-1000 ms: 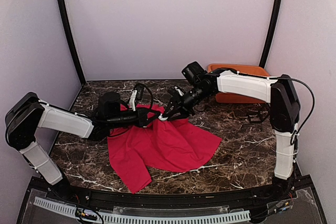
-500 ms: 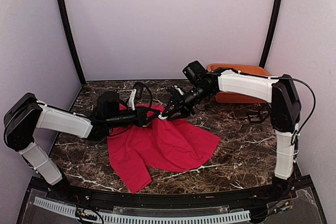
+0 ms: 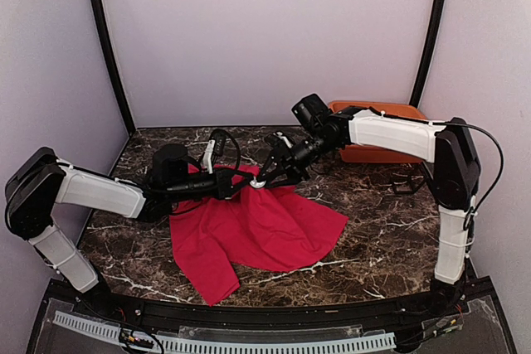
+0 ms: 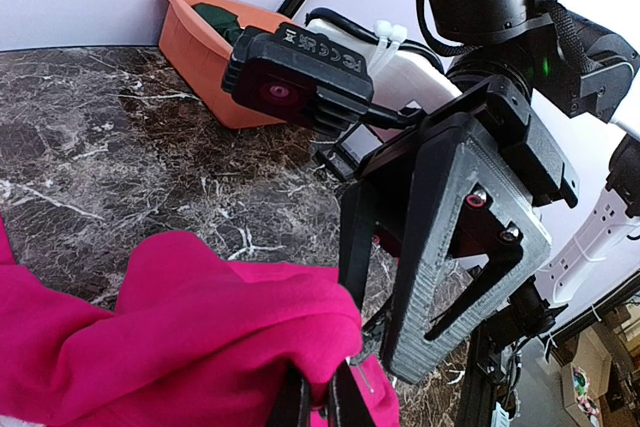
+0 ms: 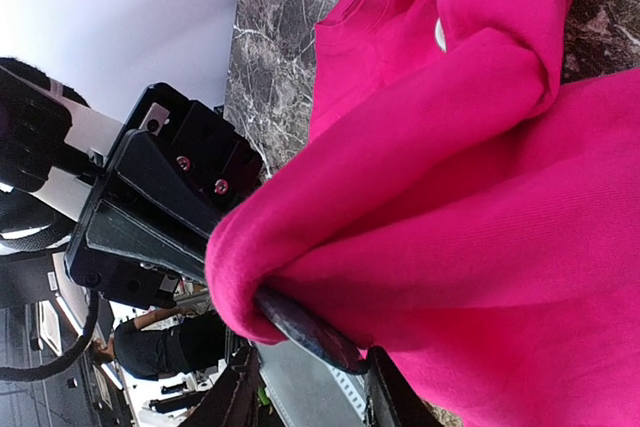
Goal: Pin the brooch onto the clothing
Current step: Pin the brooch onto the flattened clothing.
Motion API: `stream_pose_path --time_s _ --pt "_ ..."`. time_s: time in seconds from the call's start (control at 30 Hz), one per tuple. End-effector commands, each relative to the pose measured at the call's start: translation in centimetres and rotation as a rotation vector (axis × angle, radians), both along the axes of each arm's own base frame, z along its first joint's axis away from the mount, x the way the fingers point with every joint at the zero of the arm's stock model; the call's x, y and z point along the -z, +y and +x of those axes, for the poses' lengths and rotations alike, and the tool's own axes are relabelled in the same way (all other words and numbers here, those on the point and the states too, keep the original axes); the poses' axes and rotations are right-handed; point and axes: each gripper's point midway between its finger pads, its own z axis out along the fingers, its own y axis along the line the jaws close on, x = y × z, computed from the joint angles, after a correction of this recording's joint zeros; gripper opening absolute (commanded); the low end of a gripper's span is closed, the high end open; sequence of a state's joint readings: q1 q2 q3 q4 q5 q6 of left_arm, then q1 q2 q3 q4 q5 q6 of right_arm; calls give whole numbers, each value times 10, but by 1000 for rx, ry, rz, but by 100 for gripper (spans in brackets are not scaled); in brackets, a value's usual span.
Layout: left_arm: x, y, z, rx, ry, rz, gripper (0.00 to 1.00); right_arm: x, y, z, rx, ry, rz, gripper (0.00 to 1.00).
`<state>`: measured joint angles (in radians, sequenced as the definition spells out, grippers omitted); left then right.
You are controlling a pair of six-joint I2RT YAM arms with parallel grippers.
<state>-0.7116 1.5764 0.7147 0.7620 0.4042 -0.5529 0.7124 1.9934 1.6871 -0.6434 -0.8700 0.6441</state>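
Observation:
The red T-shirt (image 3: 257, 230) lies spread on the marble table, its upper edge lifted into a fold. My left gripper (image 3: 239, 186) is shut on that fold; in the left wrist view its fingers (image 4: 320, 402) pinch the red cloth (image 4: 150, 327). My right gripper (image 3: 262, 178) faces it closely and holds the brooch (image 5: 305, 332), a dark oval disc, edge-on between its fingers and pressed against the underside of the fold (image 5: 480, 147). The brooch's thin metal pin (image 4: 366, 379) shows beside the cloth edge, just under the right gripper's fingers (image 4: 450, 247).
An orange bin (image 3: 377, 155) stands at the back right behind the right arm, with a dark green garment (image 4: 225, 19) inside. A black wiry object (image 3: 406, 180) lies on the table near the right arm's base. The left gripper body (image 5: 150, 207) fills the left of the right wrist view.
The right gripper has edged slightly up and right while staying at the fold. The left gripper keeps its hold on the cloth and has barely moved.

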Motion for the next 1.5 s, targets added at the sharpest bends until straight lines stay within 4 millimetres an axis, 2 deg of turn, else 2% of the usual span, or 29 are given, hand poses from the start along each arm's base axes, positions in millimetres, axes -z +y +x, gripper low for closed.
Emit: stream_pose_path --time_s 0.0,0.37,1.27,1.47 --pt "-14 0 -6 20 -35 -26 1 -10 6 11 24 -32 25 32" --pt "-15 -3 -7 31 -32 -47 1 -6 10 21 47 -30 7 34" --pt "-16 -3 -8 37 -30 -56 1 5 18 22 52 -23 -25 27" --pt "-15 -3 -9 37 -29 -56 1 2 22 20 43 -18 -17 32"
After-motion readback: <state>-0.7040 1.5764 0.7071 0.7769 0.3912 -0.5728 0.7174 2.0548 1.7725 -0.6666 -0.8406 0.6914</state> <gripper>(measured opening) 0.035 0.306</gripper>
